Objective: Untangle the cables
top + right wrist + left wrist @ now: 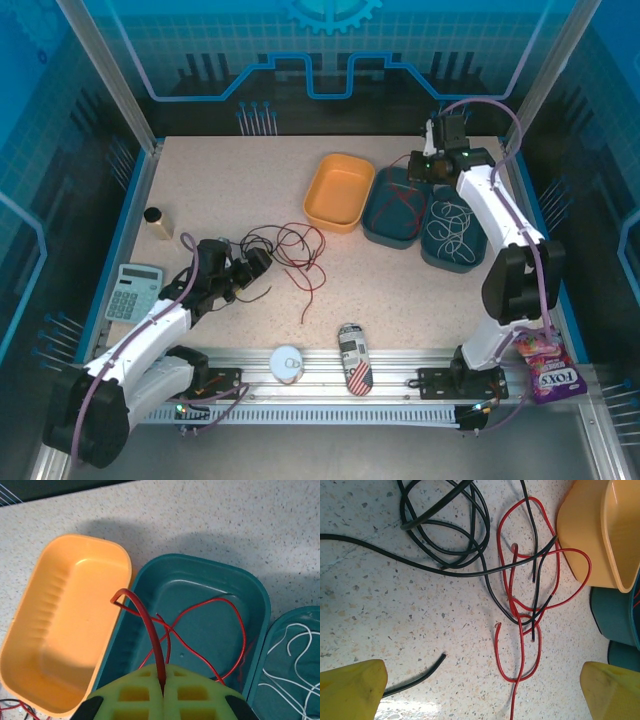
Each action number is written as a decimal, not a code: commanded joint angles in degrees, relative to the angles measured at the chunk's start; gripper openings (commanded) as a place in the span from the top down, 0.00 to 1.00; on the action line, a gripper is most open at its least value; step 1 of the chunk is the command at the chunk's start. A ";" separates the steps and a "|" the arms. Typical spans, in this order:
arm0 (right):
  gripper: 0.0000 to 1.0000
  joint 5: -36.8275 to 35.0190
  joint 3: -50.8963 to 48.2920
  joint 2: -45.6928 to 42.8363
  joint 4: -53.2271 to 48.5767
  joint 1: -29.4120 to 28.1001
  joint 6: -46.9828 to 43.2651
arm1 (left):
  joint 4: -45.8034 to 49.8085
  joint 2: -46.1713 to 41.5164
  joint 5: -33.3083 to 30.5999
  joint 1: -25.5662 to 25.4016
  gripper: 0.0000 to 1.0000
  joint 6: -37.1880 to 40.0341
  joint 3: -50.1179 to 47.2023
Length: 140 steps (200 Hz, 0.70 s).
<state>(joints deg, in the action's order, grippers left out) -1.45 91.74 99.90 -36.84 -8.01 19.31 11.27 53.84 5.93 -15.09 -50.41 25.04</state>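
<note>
Right wrist shows right fingers (135,695) pinching a red cable (151,630)

white arms (150,335); lilac hoses (490,103); yellow fingers (352,690)

Three tubs, upper right: one orange tub (338,190), a left teal tub (372,226), a right teal tub (430,256). One thick red cable (150,630) stands over the left teal tub. One calculator (134,292) at left; one small cylinder (155,222) above it. Bottom edge: one white roll (286,362), one can (353,358), one candy bag (548,370). Centre tangle: perhaps two red strands (521,650), two black strands (420,562).
</note>
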 commanded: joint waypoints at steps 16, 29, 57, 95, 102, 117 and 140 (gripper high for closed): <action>0.99 1.00 3.25 5.95 -5.09 1.63 1.14 | -0.14 -0.03 1.45 0.51 0.01 1.61 1.53; 0.99 1.43 4.35 7.87 -6.96 2.09 1.96 | -0.11 -0.04 1.45 0.50 0.01 1.63 1.43; 0.99 4.09 5.50 10.66 -9.03 3.25 3.46 | -0.02 -0.09 1.45 0.50 0.01 1.60 1.24; 0.99 3.95 8.76 15.46 -14.03 4.29 4.21 | 0.16 -0.50 1.49 0.50 0.01 1.72 1.22; 0.99 3.46 8.97 15.90 -14.46 4.28 4.08 | 0.26 -0.58 1.54 0.50 0.01 1.80 1.16; 0.99 2.55 9.26 16.68 -15.23 4.32 4.00 | 0.34 -0.84 1.46 0.50 0.01 1.81 0.99; 0.98 1.64 9.57 18.08 -16.54 3.99 3.72 | 0.33 -0.93 1.54 0.52 0.01 1.81 0.89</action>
<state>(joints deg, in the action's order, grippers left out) 1.32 99.46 116.03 -49.34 -4.21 22.52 11.29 53.82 6.13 -15.11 -49.67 25.04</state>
